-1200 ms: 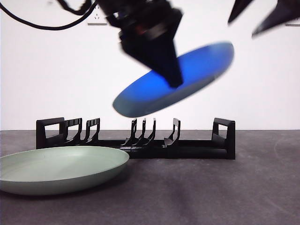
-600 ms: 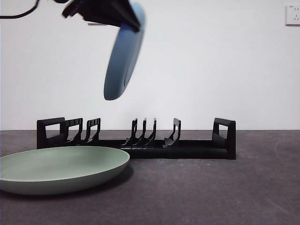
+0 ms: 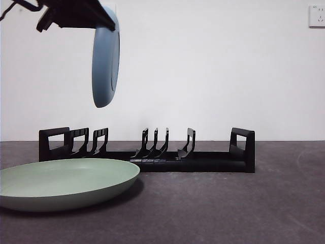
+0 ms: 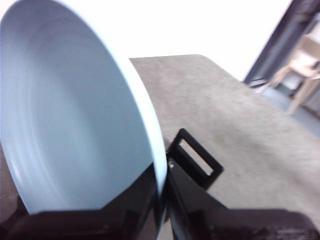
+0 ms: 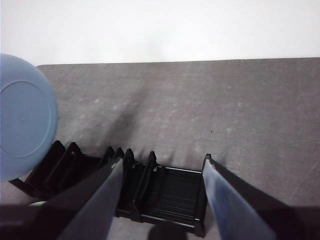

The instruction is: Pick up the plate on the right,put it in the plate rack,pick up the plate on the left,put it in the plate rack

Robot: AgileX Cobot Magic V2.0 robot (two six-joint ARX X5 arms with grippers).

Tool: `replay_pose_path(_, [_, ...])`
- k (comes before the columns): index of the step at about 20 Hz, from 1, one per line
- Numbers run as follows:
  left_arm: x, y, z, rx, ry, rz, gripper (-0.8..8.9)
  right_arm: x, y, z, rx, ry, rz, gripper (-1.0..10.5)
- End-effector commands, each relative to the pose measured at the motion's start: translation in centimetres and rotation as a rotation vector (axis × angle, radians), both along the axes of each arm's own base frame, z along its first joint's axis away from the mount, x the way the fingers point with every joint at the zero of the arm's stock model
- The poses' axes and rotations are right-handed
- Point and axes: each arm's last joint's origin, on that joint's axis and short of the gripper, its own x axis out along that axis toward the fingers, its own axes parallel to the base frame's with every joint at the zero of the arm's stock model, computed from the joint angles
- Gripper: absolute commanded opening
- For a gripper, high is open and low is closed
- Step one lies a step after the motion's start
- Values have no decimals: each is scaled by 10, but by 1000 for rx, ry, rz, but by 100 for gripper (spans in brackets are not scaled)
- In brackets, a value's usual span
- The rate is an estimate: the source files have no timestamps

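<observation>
A blue plate (image 3: 105, 61) hangs on edge, nearly upright, high above the left end of the plate rack (image 3: 147, 160). My left gripper (image 3: 104, 20) is shut on its upper rim, and the left wrist view shows the jaws pinching the blue plate (image 4: 75, 125) at its rim, with a rack end loop (image 4: 195, 160) below. A pale green plate (image 3: 66, 183) lies flat on the table in front of the rack's left half. My right gripper (image 5: 162, 165) hovers open above the plate rack (image 5: 165, 190), holding nothing. The blue plate (image 5: 22, 117) also shows there off to one side.
The dark table stretches to the right of the rack and in front of it. A white wall stands behind, with a socket (image 3: 317, 15) at its upper right. The rack's slots hold nothing.
The blue plate has swung from a flat tilt over the rack's middle to an upright stance and moved left. The other gripper's tips have left the front view's top right corner.
</observation>
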Motion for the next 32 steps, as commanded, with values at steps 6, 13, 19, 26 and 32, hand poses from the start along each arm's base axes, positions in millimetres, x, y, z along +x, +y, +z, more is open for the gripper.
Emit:
replay_pose_path(6, [19, 23, -21, 21, 88, -3, -9, 1, 0, -1, 3, 6, -4, 276])
replay_pose_path(13, [25, 29, -34, 74, 123, -33, -9, 1, 1, -1, 3, 6, -4, 276])
replay_pose_path(19, [29, 29, -51, 134, 186, -48, -7, 1, 1, -1, 3, 7, -4, 276])
replay_pose_path(26, [29, 30, -55, 169, 217, 4, 178, 1, 1, -2, 7, 12, -1, 276])
replay_pose_path(32, [24, 31, -50, 168, 225, 6, 382, 3, 4, -7, 33, 62, 80, 276])
